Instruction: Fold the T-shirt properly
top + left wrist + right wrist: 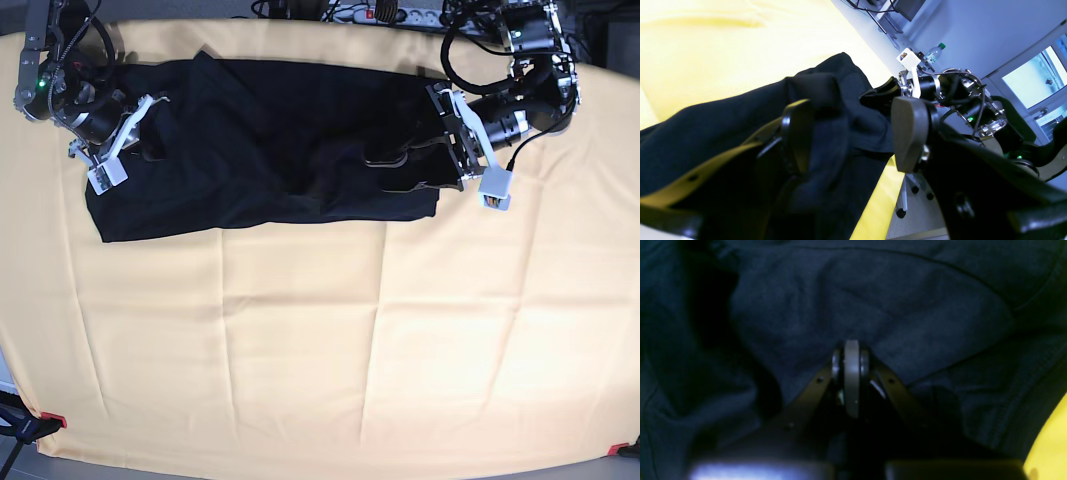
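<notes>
Overhead, yellow cloth (pixel 300 350), T-shirt (pixel 260 150) atop

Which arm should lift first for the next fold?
Right, probably: its tool is shut on the T-shirt. The left tool stands open around a bunched fold, gripping nothing.

This looks like a lab or office room where people test robots. A big table (pixel 300 380) with a pale yellow cloth (pixel 320 330) over it fills the middle of the base view, with a power strip (pixel 385 13) and cables along the top edge. In the upper right of the left wrist view there is a plain white wall (pixel 980 30), a window (pixel 1037 80), a water bottle (pixel 933 53) and a stand on wheels (pixel 907 196) on a gray floor.
</notes>
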{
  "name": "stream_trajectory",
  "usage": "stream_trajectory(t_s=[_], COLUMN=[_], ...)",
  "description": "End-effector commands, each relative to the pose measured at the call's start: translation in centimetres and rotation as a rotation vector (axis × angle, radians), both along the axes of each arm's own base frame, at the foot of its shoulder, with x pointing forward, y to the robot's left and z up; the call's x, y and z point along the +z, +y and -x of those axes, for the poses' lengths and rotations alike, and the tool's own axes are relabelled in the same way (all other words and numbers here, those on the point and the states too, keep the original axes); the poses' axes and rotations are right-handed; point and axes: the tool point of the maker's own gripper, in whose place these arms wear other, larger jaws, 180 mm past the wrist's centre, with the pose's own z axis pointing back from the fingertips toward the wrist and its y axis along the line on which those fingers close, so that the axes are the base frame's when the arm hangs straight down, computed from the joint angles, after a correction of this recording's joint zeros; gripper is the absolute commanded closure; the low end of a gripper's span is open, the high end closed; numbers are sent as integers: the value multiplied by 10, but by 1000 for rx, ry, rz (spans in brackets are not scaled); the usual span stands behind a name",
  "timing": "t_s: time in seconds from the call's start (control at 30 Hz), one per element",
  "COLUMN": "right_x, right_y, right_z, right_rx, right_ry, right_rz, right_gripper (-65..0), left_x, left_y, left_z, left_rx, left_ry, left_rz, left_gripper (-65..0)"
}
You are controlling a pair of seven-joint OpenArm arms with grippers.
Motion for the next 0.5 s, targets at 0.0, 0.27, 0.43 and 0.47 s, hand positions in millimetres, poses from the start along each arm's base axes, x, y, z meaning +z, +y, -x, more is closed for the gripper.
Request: stream_trajectory(t_s=[0.0,0.27,0.43,0.47], right_x=[3,3,3,3], right_y=[-4,-4,-4,-4], right_z=[-1,-1,-1,-1], right_rx=[7,7,7,7], right_ry=[-4,-3,-3,-3], right_rz=[22,23,23,23], right_gripper=[0,0,0,0], left_x=[14,21,11,4], left_y=[1,3,3,4], left_z=[-2,-6,-7,-8], left_rx=[6,31,37,40], left_ry=[-47,-61,-49,-41], left_rz=[36,66,11,-26], left_gripper=[-384,-101,0,0])
